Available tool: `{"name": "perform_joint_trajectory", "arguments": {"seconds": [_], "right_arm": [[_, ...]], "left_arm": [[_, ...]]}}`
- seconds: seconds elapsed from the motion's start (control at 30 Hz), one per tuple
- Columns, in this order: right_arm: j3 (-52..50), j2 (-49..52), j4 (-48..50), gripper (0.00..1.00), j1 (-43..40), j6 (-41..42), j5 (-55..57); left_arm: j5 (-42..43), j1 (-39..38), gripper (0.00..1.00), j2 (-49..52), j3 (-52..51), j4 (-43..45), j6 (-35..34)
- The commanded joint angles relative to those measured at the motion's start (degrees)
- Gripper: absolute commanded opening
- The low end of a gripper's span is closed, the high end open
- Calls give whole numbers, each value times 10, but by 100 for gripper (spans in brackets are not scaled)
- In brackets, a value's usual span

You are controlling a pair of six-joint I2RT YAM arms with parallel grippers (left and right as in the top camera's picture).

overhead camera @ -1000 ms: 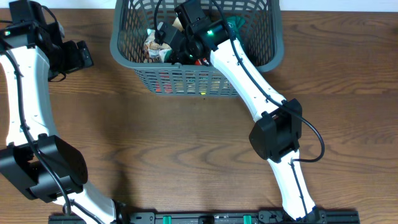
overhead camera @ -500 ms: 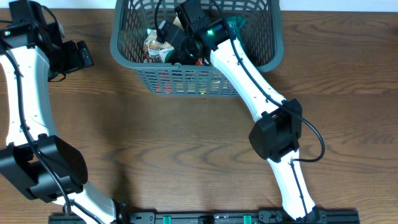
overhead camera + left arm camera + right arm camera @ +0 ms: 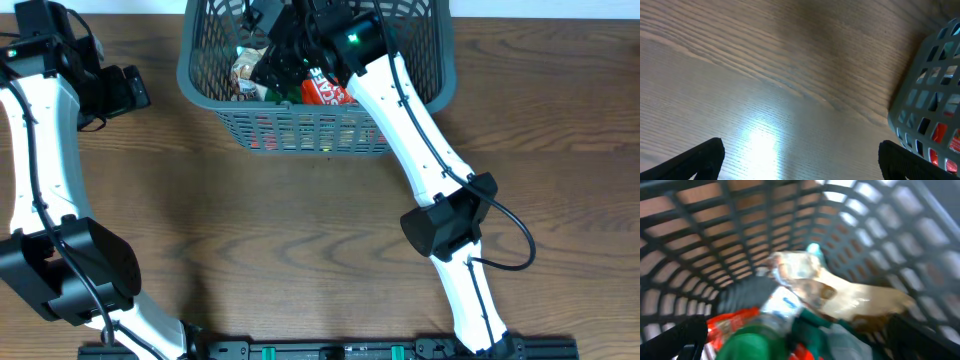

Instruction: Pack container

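Observation:
The container [image 3: 300,135], a large dark grey mesh basket, stands at the table's far middle. It holds a crumpled beige bag [image 3: 244,74], a red packet [image 3: 326,90] and a green-capped bottle [image 3: 757,342]. My right gripper [image 3: 272,60] hangs inside the basket over these items. In the blurred right wrist view it [image 3: 800,332] is open, with the bottle and the beige bag [image 3: 840,292] below and between its fingers [image 3: 687,335]. My left gripper [image 3: 125,90] is open and empty above bare table, left of the basket [image 3: 935,100].
Brown wooden table [image 3: 280,240] surrounds the basket. The right arm's elbow [image 3: 445,220] hangs over the table in front of the basket. A black rail [image 3: 330,350] runs along the near edge.
My right gripper has moved toward the far side of the basket, uncovering the red packet. The left arm has not moved.

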Motion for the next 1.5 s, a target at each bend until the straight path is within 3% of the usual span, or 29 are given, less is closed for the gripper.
{"name": "perform_joint_trajectory", "arguments": {"seconds": [0.0,0.13,0.3,0.47,0.77,0.9,1.0,1.17,1.47], "right_arm": [[37,-8,7,99,-16,84,167],[106,-10,-29,99,-53,163,290],[190,-24,-131,99,-148,277,279],[203,-47,-233,99,-259,385,243],[203,-60,-372,99,-402,441,182],[199,-62,-383,99,-424,407,126],[194,-72,-383,99,-423,400,88],[124,-121,-383,99,-415,400,85],[-187,-239,-383,99,-408,403,122]], "left_arm": [[4,2,99,0,0,-2,8],[4,2,99,0,0,1,8],[3,2,99,0,0,7,17],[4,1,98,-5,0,7,38],[4,-19,99,-73,0,-4,56],[1,-61,99,-117,0,-10,73],[-52,-103,99,-149,0,-21,73],[-97,-162,99,-198,-1,-30,73],[-97,-214,99,-300,-86,-4,86]]}}
